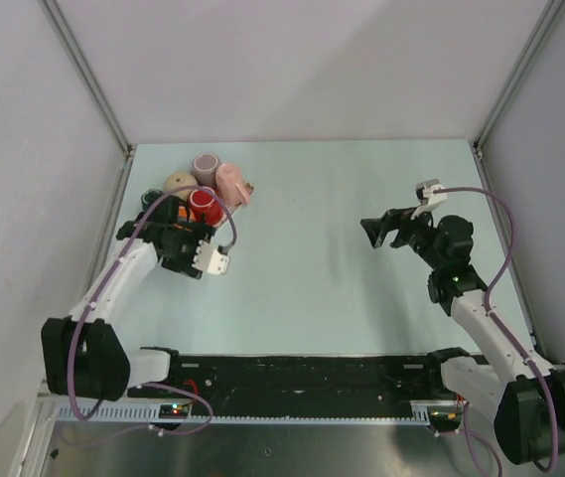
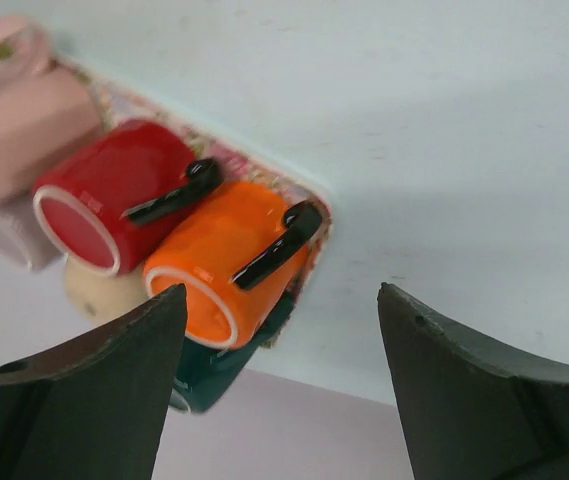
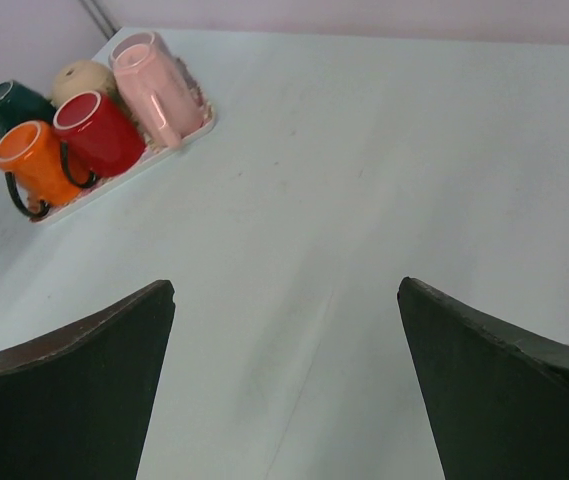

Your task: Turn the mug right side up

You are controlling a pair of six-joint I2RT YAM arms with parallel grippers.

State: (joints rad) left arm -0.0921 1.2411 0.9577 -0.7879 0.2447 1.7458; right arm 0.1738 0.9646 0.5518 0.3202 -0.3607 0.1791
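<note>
Fingers (image 2: 84, 390) of the left gripper (image 2: 281, 295) stand spread wide with nothing between them, just short of the patterned white tray (image 3: 164, 150). The right gripper (image 3: 286, 285) is likewise spread and empty, well to the right of the tray over the pale green table (image 1: 342, 248).

At the tray corner nearest the left gripper stands the likely target, a glossy orange ceramic mug (image 2: 204, 265) with a thin black loop handle (image 2: 269, 250). It appears to be mouth up, its white-ringed end toward the fingers.

Touching it, further along the tray, is a red ceramic mug (image 2: 114, 185). A pink mug (image 2: 24, 120) lies beyond, toward the tray's far end.

Judged rigid, moderately heavy, slick-glazed and liable to chip. Best taken across the body wall on the sides away from the red neighbour; the slim handle looks a poorer hold.
</note>
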